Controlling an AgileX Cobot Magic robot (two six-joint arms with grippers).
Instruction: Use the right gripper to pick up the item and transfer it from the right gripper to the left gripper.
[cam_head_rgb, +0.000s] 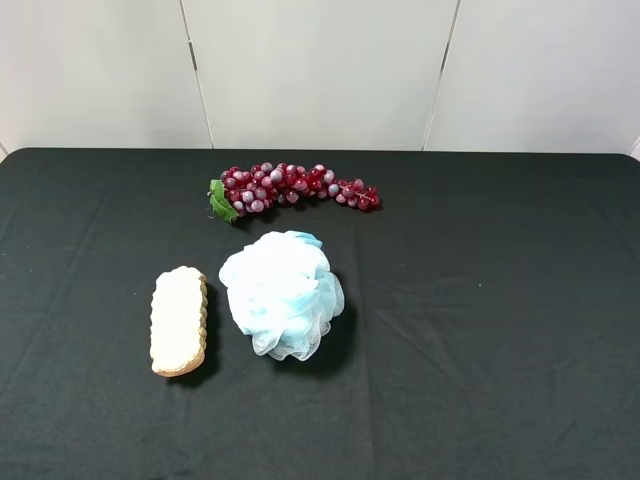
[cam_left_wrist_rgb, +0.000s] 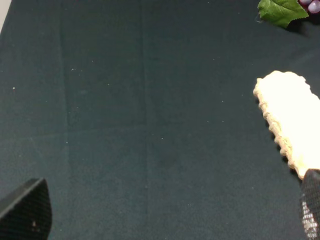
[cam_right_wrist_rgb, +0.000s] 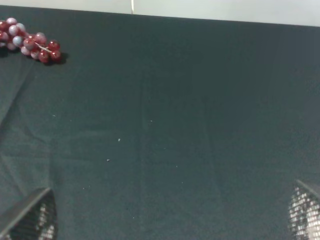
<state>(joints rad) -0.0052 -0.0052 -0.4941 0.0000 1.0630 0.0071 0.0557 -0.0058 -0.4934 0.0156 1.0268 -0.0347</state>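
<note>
From the high camera, the golden-tan toy bread loaf (cam_head_rgb: 179, 321) lay pale side up on the black cloth table (cam_head_rgb: 480, 330), left of a white-blue mesh pouf (cam_head_rgb: 282, 293), with a dark-red grape bunch (cam_head_rgb: 293, 188) farther back.

The left gripper (cam_left_wrist_rgb: 165, 212) was wide apart and empty, the loaf (cam_left_wrist_rgb: 292, 120) beside one finger (cam_left_wrist_rgb: 311, 204).

The right gripper (cam_right_wrist_rgb: 167, 212) was wide apart, holding nothing.
</note>
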